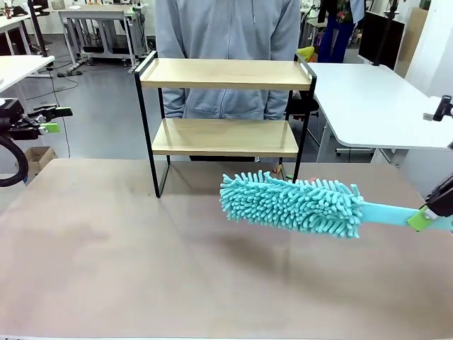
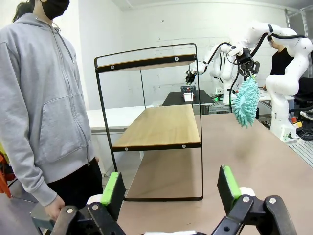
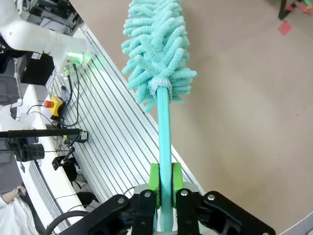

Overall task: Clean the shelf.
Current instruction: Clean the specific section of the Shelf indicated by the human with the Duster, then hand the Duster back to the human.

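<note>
Right gripper (image 3: 165, 183) clamped on duster (image 1: 294, 204) handle, fluffy head stretched out ahead of fingers, hovering above table (image 1: 106, 269). Shelf (image 1: 225, 113) just beyond duster head, apart from it. Left gripper (image 2: 171, 188) wide open, holding nothing, aimed at shelf end. Person (image 1: 226, 42) behind shelf.

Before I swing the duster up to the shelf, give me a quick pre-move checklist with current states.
1. Right gripper shut on the duster handle: ok.
2. Duster head off the table, short of the shelf: ok.
3. Both shelf boards bare: ok.
4. Left gripper open, holding nothing, off to the side: ok.
5. Person right behind the shelf: not ok.
6. Dust on the boards: cannot tell.
</note>
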Robot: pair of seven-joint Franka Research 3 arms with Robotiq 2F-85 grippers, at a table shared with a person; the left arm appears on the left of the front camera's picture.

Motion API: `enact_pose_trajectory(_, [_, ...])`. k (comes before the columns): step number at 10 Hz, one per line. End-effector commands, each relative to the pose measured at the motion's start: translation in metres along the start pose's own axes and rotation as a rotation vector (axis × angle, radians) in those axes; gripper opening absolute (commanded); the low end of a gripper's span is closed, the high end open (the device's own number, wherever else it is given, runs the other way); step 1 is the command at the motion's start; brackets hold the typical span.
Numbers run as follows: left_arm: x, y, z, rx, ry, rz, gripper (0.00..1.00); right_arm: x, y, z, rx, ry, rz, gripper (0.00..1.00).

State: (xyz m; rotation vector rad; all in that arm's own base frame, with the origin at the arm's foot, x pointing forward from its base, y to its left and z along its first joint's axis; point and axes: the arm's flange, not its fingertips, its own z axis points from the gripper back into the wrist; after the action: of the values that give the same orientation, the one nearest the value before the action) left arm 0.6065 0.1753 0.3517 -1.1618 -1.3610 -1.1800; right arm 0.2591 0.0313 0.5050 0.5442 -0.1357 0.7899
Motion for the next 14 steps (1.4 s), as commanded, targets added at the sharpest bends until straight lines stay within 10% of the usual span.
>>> enact_pose_trajectory(1, [0.004,-0.002,0.0,0.001,-0.002,-0.005,1.0,0.009,0.004,-0.005,-0.003,-0.003,-0.004,0.13])
enact_pose_trajectory(14, [0.02,-0.016,0.0,-0.009,-0.024,0.014,1.0,0.005,0.004,-0.006,-0.005,0.021,0.008,0.13])
